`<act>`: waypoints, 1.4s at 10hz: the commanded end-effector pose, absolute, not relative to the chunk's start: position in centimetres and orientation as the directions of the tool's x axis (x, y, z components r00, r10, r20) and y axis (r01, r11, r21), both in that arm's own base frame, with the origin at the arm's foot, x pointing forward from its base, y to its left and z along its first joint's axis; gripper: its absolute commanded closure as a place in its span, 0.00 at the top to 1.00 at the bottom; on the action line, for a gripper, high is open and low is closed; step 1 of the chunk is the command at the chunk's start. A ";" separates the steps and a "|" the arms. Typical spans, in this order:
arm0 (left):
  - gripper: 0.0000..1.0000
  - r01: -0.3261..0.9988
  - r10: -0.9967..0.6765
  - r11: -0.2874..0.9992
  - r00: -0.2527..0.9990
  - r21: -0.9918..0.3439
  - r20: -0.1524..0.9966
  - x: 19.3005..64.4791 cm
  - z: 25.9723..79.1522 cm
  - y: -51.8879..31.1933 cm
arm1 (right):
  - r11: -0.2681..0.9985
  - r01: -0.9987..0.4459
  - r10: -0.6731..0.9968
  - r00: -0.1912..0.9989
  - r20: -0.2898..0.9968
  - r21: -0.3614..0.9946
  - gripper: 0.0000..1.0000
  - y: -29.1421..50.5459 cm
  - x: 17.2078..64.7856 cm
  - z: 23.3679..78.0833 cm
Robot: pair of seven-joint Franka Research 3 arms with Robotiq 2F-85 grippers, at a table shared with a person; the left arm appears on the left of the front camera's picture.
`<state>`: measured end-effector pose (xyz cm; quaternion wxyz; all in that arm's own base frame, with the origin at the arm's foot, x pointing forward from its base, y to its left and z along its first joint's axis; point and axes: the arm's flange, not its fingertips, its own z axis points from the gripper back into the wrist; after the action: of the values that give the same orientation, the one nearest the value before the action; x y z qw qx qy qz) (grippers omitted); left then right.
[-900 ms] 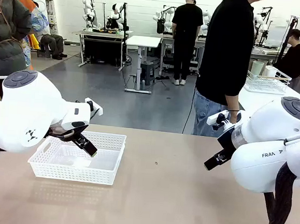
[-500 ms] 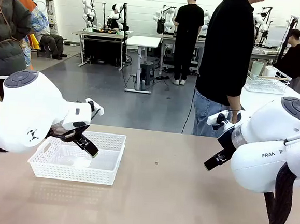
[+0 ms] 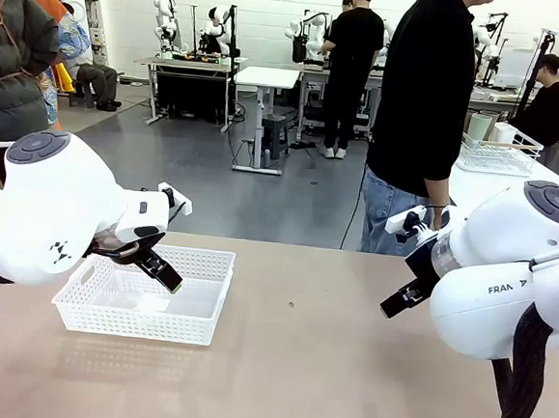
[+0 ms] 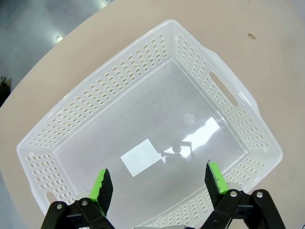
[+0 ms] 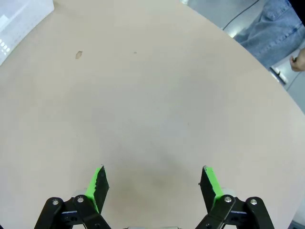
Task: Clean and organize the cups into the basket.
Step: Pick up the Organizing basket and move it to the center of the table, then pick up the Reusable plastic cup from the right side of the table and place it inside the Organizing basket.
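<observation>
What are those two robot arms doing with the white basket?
The left gripper hangs open over the white basket, which sits on the tan table on the robot's left side. The basket's bottom is bare; nothing has gone in yet. The right gripper is open too, over bare tabletop, holding nothing. A person in a black top stands at the far side of the table.

A tan counter [image 3: 325,368] is filling the lower half of the frame, carrying a white perforated plastic basket [image 3: 135,324] at lower left.
</observation>
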<state>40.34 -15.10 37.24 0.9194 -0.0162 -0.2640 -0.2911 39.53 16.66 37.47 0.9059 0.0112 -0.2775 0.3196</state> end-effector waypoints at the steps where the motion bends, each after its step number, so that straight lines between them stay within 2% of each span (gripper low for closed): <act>1: 1.00 0.548 -0.537 0.825 0.685 0.137 0.493 40.4 37.2 -15.0 | 0.795 -0.585 0.573 0.642 0.510 -0.157 1.00 16.7 39.5 37.5; 8: 1.00 0.544 -0.527 0.830 0.691 0.124 0.495 40.3 37.2 -15.1 | 0.795 -0.585 0.573 0.642 0.510 -0.157 1.00 16.7 39.5 37.5; 9: 1.00 0.582 -0.609 0.782 0.638 0.222 0.471 38.9 39.6 -14.9 | 0.761 -0.593 0.631 0.583 0.513 -0.262 1.00 17.2 37.1 39.3; 10: 1.00 0.592 -0.638 0.761 0.611 0.265 0.469 37.1 42.2 -14.8 | 0.758 -0.577 0.639 0.563 0.523 -0.304 1.00 17.4 34.4 41.3; 12: 1.00 0.587 -0.667 0.741 0.589 0.324 0.457 32.7 46.7 -14.8 | 0.754 -0.536 0.656 0.589 0.472 -0.379 1.00 16.8 29.1 44.1; 14: 1.00 0.610 -0.709 0.705 0.584 0.362 0.396 28.9 48.1 -14.4 | 0.724 -0.533 0.687 0.613 0.389 -0.439 1.00 16.7 23.4 45.1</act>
<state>33.59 -15.83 49.81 0.8853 0.0790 -0.2749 -0.3666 31.93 19.23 48.71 0.8832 -0.1194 -0.2931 0.3462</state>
